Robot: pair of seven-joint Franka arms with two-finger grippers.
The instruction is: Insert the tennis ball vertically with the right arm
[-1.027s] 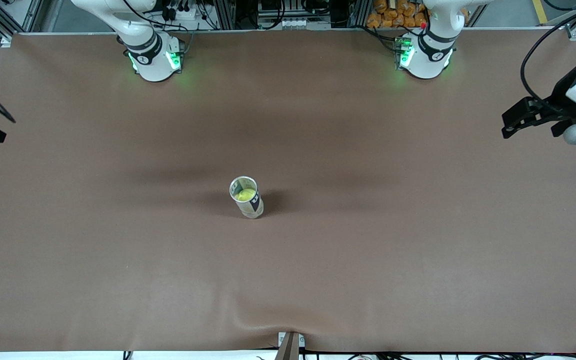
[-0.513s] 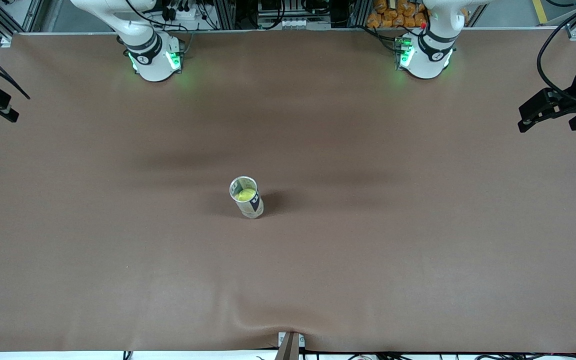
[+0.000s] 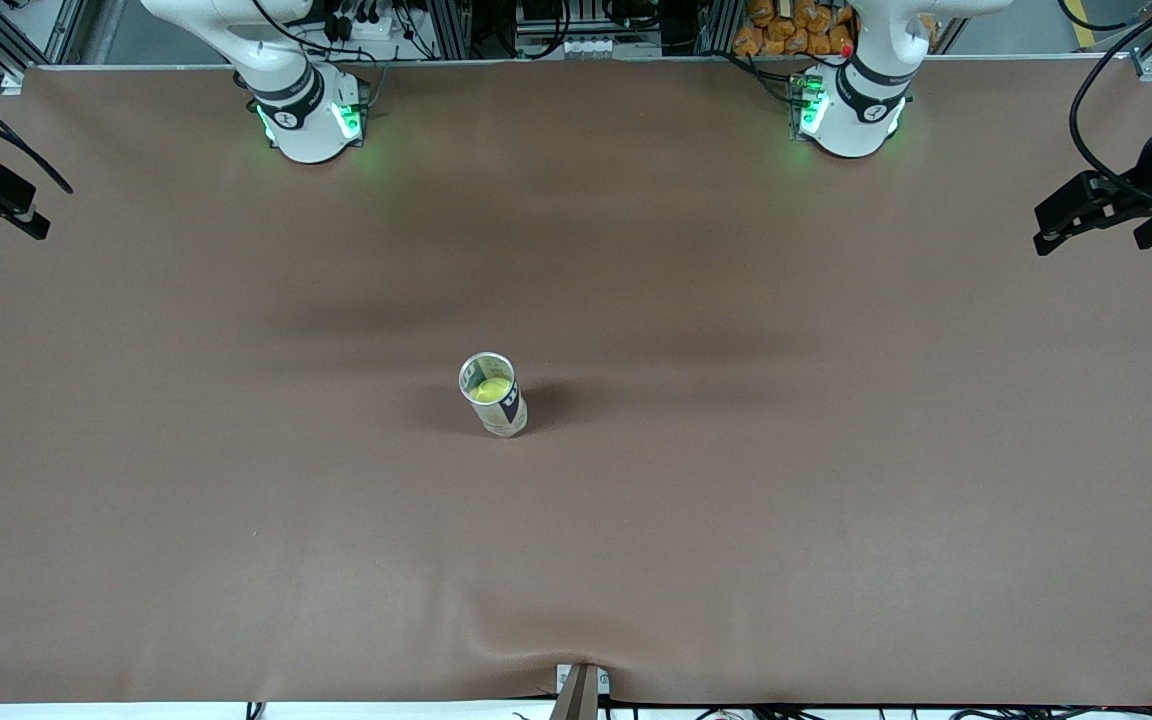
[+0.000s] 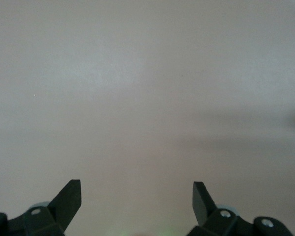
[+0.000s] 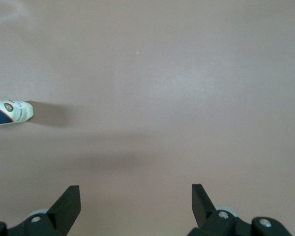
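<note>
Compared with a second ago, the left arm has drawn back toward its end of the surface. The left hand, which reached farther over the surface before, now sits up near the edge at the left arm's end. The right hand has moved slightly along the edge at the right arm's end. The can and ball have not moved.

The surface is a wide brown mat, slightly rippled along the edge nearest the front camera. The two white arm bases, lit green, stand along its farthest edge, the right arm at one side and the left arm at the other. Past that edge are metal frame rails, cables and a stack of orange packets.

A clear tennis ball can stands upright near the middle of the surface, well apart from both hands, its long axis vertical and its open mouth pointing up. A yellow-green tennis ball sits inside it.

In each wrist view the fingers are spread wide with nothing between them, the left fingers and the right fingers over bare mat. The right wrist view catches the can at its edge.
</note>
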